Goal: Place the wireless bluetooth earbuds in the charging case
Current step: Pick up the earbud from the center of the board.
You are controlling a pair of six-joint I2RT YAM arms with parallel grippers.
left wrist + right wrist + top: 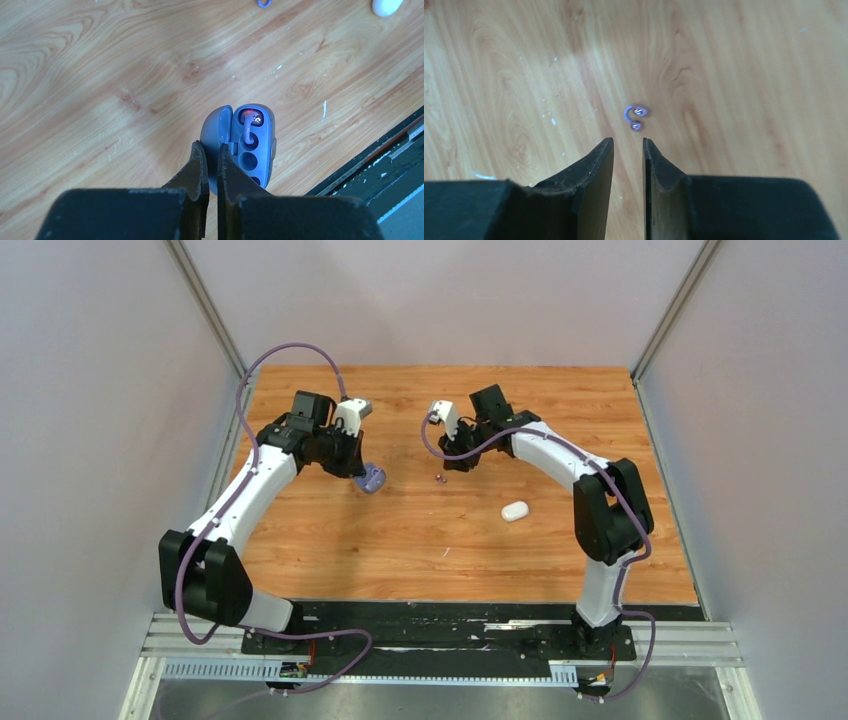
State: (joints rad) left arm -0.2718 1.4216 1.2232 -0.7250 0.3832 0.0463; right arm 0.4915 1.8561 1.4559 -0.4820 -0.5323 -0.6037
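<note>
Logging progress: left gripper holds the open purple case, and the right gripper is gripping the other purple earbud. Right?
Not quite. The right wrist view shows the purple earbud lying on the table ahead of the right gripper, ungripped. The rest stands.

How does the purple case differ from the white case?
The purple case is hinged open, one earbud seated inside; the white case looks shut. The purple case is pinched in the left gripper; the white case lies free on the table. Both are rounded ovals.
</note>
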